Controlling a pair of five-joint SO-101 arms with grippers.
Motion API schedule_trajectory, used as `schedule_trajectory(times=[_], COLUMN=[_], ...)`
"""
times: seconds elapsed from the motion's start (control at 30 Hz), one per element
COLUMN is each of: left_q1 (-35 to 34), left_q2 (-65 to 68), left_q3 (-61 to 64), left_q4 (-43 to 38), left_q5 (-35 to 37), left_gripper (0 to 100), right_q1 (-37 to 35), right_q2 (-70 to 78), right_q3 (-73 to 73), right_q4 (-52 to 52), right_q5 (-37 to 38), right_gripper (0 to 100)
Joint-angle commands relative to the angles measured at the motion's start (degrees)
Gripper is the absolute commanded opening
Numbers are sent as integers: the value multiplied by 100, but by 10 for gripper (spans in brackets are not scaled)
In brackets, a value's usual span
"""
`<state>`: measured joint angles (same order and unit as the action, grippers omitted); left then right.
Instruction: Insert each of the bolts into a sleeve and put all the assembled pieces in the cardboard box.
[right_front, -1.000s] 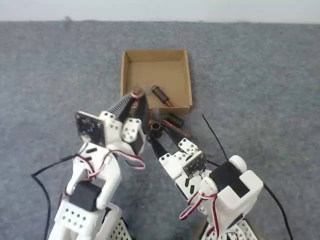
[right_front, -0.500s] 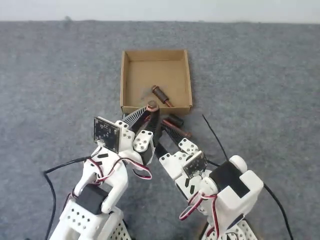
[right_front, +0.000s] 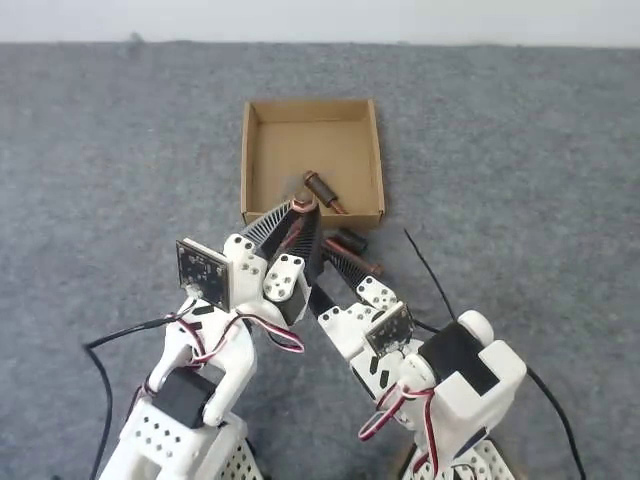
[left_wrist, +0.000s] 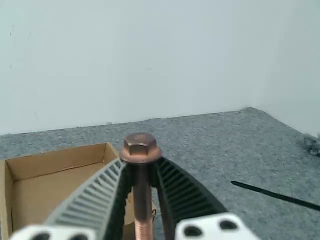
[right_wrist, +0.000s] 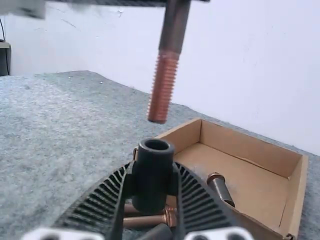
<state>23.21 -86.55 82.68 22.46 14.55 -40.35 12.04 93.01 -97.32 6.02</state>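
Hanging bolt (right_wrist: 163, 80), small gap above sleeve (right_wrist: 151, 180) rim.

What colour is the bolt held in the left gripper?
The bolt is copper-coloured, head and shank alike; it shows best in the left wrist view.

Both arms are of white plastic with black motor blocks. The left arm (right_front: 215, 360) carries a small dark circuit board (right_front: 201, 272) and looping red, white and black wires (right_front: 255, 325); the right arm (right_front: 465, 385) has similar wires. The left gripper (left_wrist: 140, 167) and right gripper (right_wrist: 152, 172) have dark ribbed fingers (left_wrist: 92, 202)
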Motion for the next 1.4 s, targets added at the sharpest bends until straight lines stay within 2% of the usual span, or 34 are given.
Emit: schedule_trajectory(times=[0.0, 0.23, 1.37], left_q1=[26, 35, 18], left_q2=[-141, -167, -193], left_q3=[66, 462, 919], left_q4=[-211, -589, -615], left_q5=[-9, -9, -9], left_gripper=[11, 11, 11], right_q1=[-40, -31, 4], right_q2=[-31, -40, -48], right_q3=[132, 132, 132], right_q4=[-136, -136, -163], right_q5=[62, 62, 62], right_gripper=[6, 6, 6])
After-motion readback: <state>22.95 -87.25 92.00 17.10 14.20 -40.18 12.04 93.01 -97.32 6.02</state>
